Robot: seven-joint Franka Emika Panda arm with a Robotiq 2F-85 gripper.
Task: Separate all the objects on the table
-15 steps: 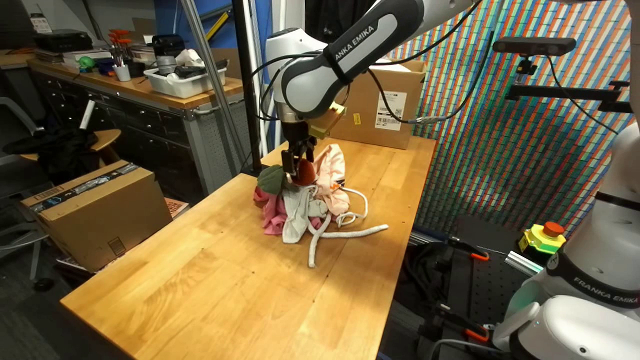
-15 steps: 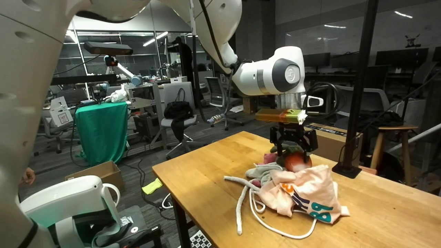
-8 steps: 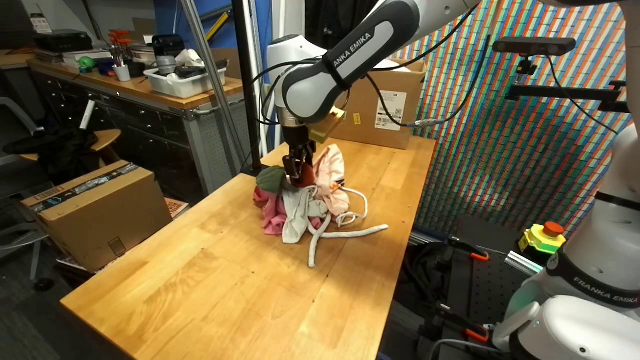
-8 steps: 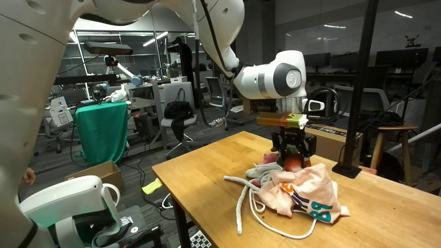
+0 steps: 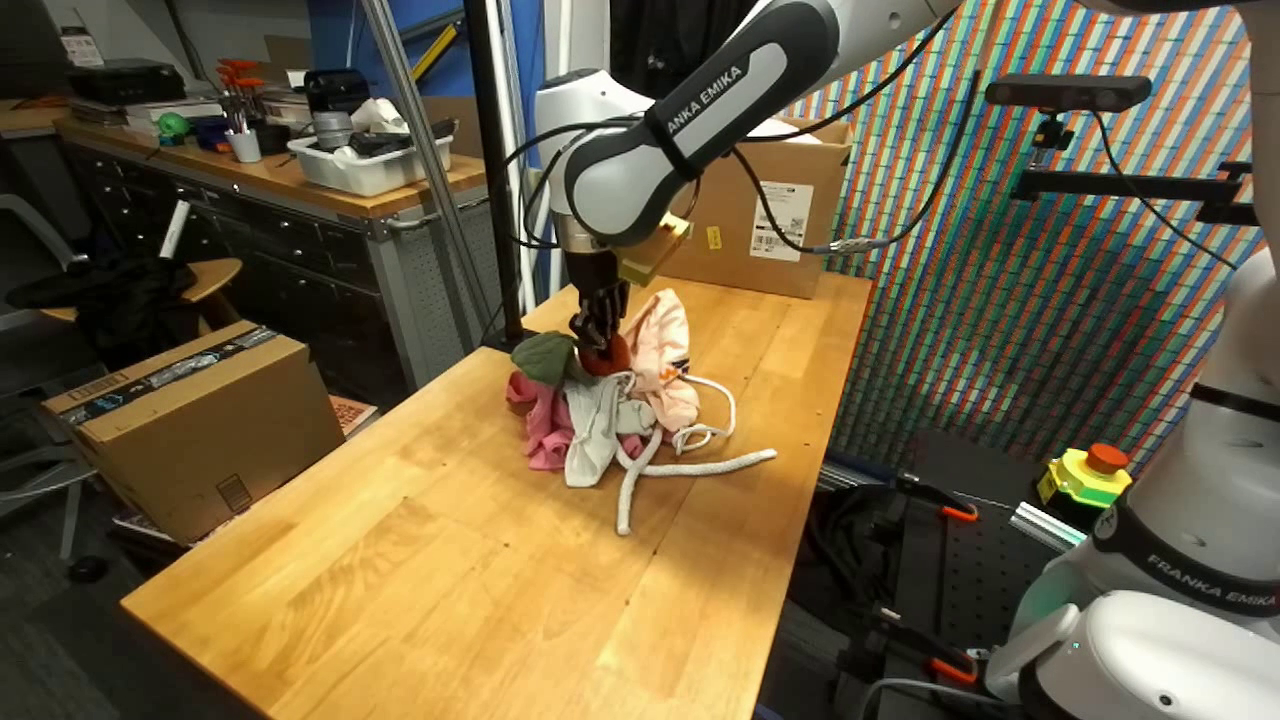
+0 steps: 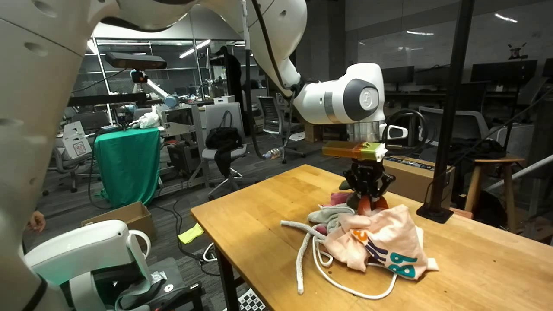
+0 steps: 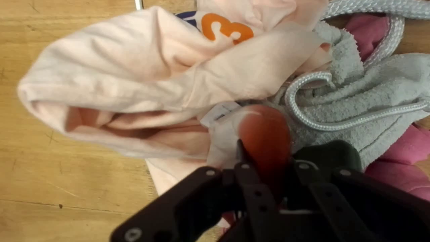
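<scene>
One gripper pinches a red item in the heap on the table, beside lettered peach cloth; the arm reads "ANKA EMIKA." Beyond stand a labeled box and a tub of gray and black items.

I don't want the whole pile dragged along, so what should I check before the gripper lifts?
1. Gripper closed on the red item: ok.
2. Thin white cord outside the grip: ok, apart in the wrist view.
3. Green item free of the grip: cannot tell, it lies right beside it.
4. Peach bag apart from the red item: not ok, they appear to touch.
5. Underside of the red item unsnagged: cannot tell, hidden.
</scene>
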